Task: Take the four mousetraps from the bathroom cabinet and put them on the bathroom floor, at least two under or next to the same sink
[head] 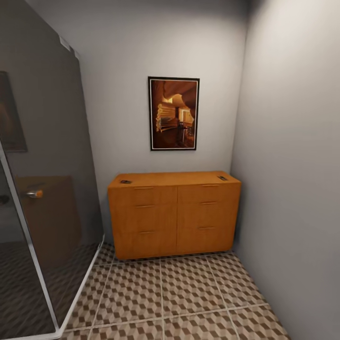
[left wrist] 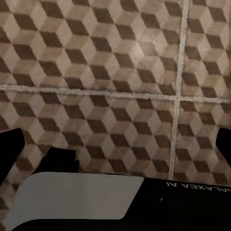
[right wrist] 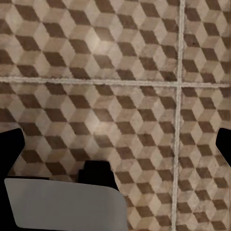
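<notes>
The orange-brown cabinet (head: 174, 215) stands against the far wall with all its drawers closed. Two small flat mousetraps lie on its top, one near the left end (head: 125, 181) and one near the right end (head: 222, 178). The cube-patterned bathroom floor (head: 179, 297) stretches in front of it. My left gripper (left wrist: 117, 144) hangs over bare tiles, open, with its dark fingertips (left wrist: 10, 144) far apart. My right gripper (right wrist: 118, 143) is likewise open over the tiles, with nothing between its fingertips (right wrist: 11, 144). The sink is out of view.
A dark glass shower enclosure (head: 42, 212) with a white frame and a metal handle lines the left side. A grey wall (head: 293, 189) closes the right side. A framed picture (head: 174, 113) hangs above the cabinet.
</notes>
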Tool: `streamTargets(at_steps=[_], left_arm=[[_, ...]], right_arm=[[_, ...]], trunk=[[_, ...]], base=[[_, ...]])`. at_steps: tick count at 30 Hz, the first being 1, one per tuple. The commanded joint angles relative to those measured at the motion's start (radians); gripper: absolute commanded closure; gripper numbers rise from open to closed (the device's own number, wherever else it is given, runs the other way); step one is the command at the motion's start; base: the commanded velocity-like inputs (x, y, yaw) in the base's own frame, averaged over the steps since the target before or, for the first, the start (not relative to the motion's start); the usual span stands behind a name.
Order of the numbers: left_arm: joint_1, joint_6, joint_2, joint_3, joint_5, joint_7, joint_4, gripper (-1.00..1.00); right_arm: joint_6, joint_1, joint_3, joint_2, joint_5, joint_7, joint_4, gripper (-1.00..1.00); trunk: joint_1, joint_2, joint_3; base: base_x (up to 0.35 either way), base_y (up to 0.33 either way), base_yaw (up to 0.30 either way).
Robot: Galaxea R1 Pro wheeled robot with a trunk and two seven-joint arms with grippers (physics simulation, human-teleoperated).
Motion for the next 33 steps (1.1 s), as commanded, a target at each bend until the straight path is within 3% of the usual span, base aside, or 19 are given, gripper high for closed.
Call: streamTargets(at_steps=[1, 33], left_arm=[[0.0, -0.003, 0.0, 0.009, -0.01, -0.002, 0.0, -1.0], [0.0, -0.003, 0.0, 0.009, -0.009, -0.002, 0.0, -1.0]], right_arm=[[-0.005, -0.001, -0.008, 0.0, 0.009, -0.004, 0.003, -1.0], [-0.004, -0.001, -0.01, 0.004, 0.007, -0.004, 0.003, -1.0]], trunk=[[0.001, -0.001, -0.001], [0.001, -0.001, -0.001]], base=[[0.323, 0.0, 0.0], [0.323, -0.005, 0.0]])
